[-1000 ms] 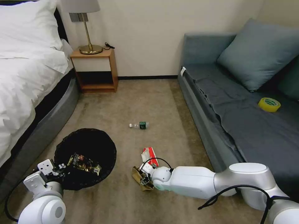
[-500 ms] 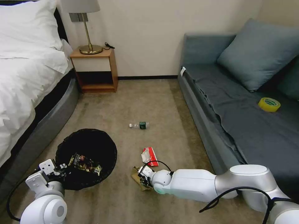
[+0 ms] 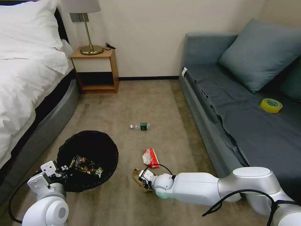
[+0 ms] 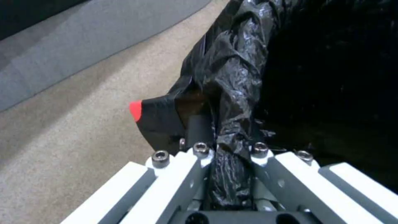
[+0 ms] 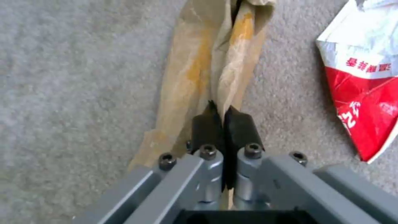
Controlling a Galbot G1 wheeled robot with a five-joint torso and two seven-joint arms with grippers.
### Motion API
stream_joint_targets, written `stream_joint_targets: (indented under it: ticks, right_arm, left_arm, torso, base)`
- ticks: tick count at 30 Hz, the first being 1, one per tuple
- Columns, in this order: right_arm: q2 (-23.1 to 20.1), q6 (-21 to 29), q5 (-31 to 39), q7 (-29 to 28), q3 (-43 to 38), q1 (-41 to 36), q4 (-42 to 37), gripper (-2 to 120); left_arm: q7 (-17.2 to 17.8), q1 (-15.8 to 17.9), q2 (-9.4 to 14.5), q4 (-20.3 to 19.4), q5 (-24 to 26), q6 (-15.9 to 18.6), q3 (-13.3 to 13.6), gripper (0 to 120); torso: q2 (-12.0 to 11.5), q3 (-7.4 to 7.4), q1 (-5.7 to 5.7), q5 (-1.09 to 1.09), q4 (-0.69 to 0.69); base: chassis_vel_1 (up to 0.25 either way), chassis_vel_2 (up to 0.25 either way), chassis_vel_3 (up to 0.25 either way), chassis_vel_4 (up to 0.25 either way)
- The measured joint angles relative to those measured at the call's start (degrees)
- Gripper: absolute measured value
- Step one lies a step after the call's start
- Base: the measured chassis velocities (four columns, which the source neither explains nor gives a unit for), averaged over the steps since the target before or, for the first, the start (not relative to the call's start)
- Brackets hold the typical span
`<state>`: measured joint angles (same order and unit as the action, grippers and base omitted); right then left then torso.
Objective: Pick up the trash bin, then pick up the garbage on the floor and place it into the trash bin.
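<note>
The trash bin (image 3: 91, 147), lined with a crinkly black bag (image 4: 232, 71), is at the lower left of the carpet, with a brown-gold snack wrapper (image 3: 85, 165) inside. My left gripper (image 3: 61, 171) (image 4: 213, 130) is shut on its near rim. The garbage on the floor includes crumpled tan paper (image 3: 136, 176) (image 5: 195, 65). My right gripper (image 3: 143, 180) (image 5: 222, 109) is shut on it, low at the carpet. A red-and-white packet (image 3: 150, 157) (image 5: 365, 93) lies just beyond. A small clear bottle (image 3: 141, 126) with a green label lies farther out.
A bed (image 3: 28, 78) runs along the left and a grey sofa (image 3: 238, 119) along the right, with a yellow tape roll (image 3: 271, 105) on its seat. A wooden nightstand (image 3: 95, 70) with a lamp stands at the far wall. Open carpet lies between.
My right arm has settled slightly lower and nearer over the tan paper. The bin in my left gripper has edged a little to the right.
</note>
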<state>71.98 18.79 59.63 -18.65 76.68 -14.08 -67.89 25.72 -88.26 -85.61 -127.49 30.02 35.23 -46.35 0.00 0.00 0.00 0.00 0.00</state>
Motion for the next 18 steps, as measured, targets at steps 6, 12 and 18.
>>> stream_joint_targets:
  ticks: [6,12,18]
  right_arm:
    - [-1.16,-0.71,0.14,-0.98,-0.02,0.68,-2.46,0]
    - [-4.59,-0.89,0.79,-2.73,-1.09,2.15,-6.71,0]
    - [-12.61,-0.59,0.31,-4.77,-5.52,3.6,-13.0,0]
  left_arm:
    - [0.02,-0.09,-0.05,-0.18,-0.02,-0.07,-0.09,3]
    - [0.02,-0.17,-0.02,-0.28,0.03,-0.12,-0.3,3]
    - [0.08,-0.15,0.07,-0.69,0.09,-0.14,-0.18,3]
  torso:
    - [0.0,0.0,0.0,0.0,0.0]
    - [0.0,0.0,0.0,0.01,0.01]
    - [0.0,0.01,0.0,0.02,0.0]
  base:
    - [0.0,0.0,0.0,0.0]
    - [0.0,0.0,0.0,0.0]
    - [0.0,0.0,0.0,0.0]
